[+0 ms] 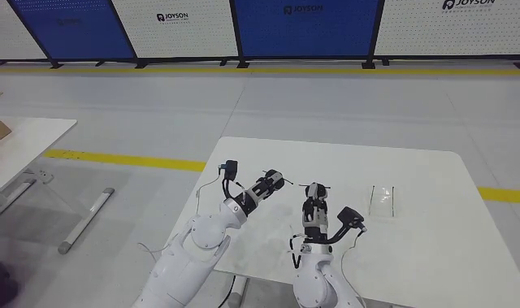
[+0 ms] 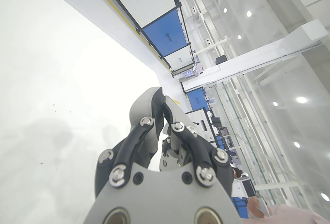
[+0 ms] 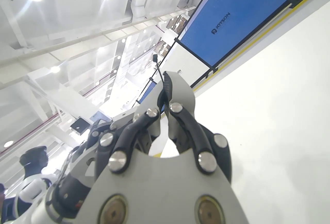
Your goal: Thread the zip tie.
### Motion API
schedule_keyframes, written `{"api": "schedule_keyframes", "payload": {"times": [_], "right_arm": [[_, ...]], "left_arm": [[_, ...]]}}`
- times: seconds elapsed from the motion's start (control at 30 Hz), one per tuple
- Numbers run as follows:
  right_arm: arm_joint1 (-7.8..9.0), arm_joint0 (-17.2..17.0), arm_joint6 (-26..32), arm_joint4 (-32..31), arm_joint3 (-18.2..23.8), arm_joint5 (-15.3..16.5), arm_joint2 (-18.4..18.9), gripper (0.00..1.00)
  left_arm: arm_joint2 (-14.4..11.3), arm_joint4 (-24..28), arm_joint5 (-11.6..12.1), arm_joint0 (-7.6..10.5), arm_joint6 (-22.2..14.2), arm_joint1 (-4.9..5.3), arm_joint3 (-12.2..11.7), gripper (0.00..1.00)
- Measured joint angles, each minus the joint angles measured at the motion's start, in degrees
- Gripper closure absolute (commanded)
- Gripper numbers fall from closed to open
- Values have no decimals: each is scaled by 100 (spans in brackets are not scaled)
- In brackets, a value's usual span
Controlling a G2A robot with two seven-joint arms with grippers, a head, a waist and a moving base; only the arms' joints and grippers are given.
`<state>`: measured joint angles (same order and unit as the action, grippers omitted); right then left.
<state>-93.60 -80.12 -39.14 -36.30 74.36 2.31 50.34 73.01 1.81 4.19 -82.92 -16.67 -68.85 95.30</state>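
Note:
My right gripper [image 3: 165,80] is shut on a thin black zip tie [image 3: 160,73]. The tie's small square head [image 3: 155,57] pokes out past the fingertips. In the top view this gripper [image 1: 314,192] is held about level over the white table [image 1: 422,259], pointing to the far side, near its front middle. My left gripper [image 2: 163,100] is shut, and nothing shows between its fingers in its own wrist view. From above it [image 1: 274,180] sits just left of the right gripper, pointing toward it. A faint black strand [image 1: 288,180] lies at its tip; whether it is held I cannot tell.
A small clear packet [image 1: 382,201] with thin dark ties along its sides lies on the table to the right of both grippers. The table's left edge [image 1: 203,194] runs close by the left arm. Bare tabletop extends to the right and far side.

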Motion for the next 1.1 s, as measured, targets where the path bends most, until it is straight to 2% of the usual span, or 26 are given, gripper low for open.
{"api": "schedule_keyframes", "payload": {"times": [0.47,0.87,1.1], "right_arm": [[-56,-38,78,-100,64,72,45,100],[-172,141,44,-124,-260,-118,-15,100],[-212,125,-14,-75,-296,-10,10,100]], "left_arm": [[0,0,0,0,0,0,0,100],[0,0,0,0,0,0,0,100],[0,0,0,0,0,0,0,100]]}}
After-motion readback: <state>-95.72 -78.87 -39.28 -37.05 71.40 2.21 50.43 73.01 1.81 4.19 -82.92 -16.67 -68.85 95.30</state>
